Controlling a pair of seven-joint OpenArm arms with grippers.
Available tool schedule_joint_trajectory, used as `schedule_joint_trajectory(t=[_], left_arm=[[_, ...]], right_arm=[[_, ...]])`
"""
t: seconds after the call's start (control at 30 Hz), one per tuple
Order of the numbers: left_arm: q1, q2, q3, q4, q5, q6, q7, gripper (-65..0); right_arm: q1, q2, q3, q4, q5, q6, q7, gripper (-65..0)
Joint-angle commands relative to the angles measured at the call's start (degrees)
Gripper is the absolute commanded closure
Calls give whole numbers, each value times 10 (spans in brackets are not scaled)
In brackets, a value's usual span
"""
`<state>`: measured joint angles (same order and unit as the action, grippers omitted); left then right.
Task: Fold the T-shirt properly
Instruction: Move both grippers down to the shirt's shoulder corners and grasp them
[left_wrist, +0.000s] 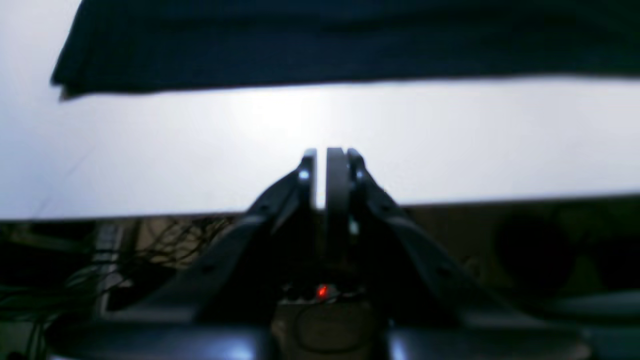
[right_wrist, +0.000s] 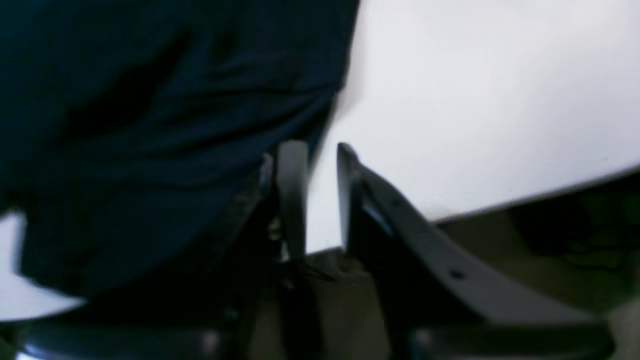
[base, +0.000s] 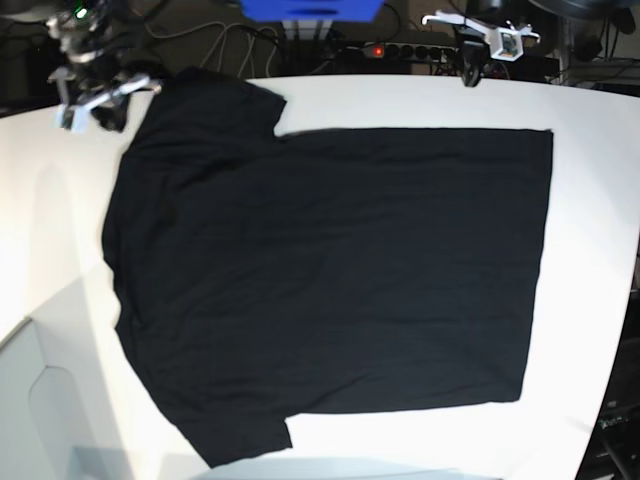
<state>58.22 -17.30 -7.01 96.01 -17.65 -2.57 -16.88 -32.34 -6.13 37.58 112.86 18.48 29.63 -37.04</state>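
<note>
The T-shirt (base: 330, 270) lies spread flat across the middle of the white tabletop (base: 600, 200), hem toward one side edge, shoulders and both sleeves toward the other; nothing is folded yet, so I judge this the start, with the first grasp to be made. My right gripper (right_wrist: 315, 155) hangs at the far edge just beside the far sleeve (base: 235, 100); its jaws stand apart with only bare table between them, pinching nothing. My left gripper (left_wrist: 327, 160) sits at the far edge near the hem corner (base: 545, 135), jaws pressed together and empty, clear of the cloth. To do this well I should spread the left jaws first; take both far-edge points low, catching both layers of the thin fabric; then carry them evenly toward the near edge, so the fold lands straight and unwrinkled.
</note>
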Motion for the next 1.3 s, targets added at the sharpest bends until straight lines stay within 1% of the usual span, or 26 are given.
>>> schedule_joint_trajectory(t=[0.0,0.07,0.1,0.13,0.2,0.23,0.3,0.37,0.47,0.5,0.63,0.73,0.83,1.03,1.17,1.27], left_arm=[[1,3,-3,15,-2,3,9,-31],[-15,12,-2,26,-2,3,50,-31],[-21,19,-2,28,-2,3,66,-31],[-24,24,-4,28,-2,3,79,-31],[-31,35,-9,28,-2,3,87,-31],[-34,42,-11,28,-2,3,88,-31],[-35,49,-11,27,0,3,88,-31],[-36,51,-11,25,-1,3,88,-31],[-36,53,-11,21,0,3,88,-31],[-36,53,-11,21,0,3,88,-31],[-36,53,-11,15,-1,3,88,-31],[-36,52,-11,7,-1,3,88,-31],[-36,52,-11,3,0,3,88,-31],[-36,50,-11,-3,-2,3,88,-31],[-35,53,-11,-6,-2,3,88,-31],[-35,53,-11,-6,-2,3,88,-31]], right_arm=[[17,1,18,11,11,35,-15,-144],[58,5,53,11,11,86,-71,-164],[78,11,68,11,11,104,-103,-179],[94,17,79,10,11,104,-137,-199],[122,27,93,10,11,104,-198,-235],[133,33,98,9,11,104,-220,-252],[148,36,105,9,11,104,-251,-281],[159,35,105,9,11,104,-270,-290],[165,31,104,0,13,104,-286,-290],[166,28,105,-11,25,104,-291,-291],[166,29,106,-82,115,104,-315,-291],[166,29,133,-138,188,104,-337,-291],[165,46,142,-171,243,104,-340,-291],[166,76,142,-245,315,104,-340,-291],[184,84,142,-304,326,104,-341,-291],[195,90,138,-315,327,104,-340,-291]])
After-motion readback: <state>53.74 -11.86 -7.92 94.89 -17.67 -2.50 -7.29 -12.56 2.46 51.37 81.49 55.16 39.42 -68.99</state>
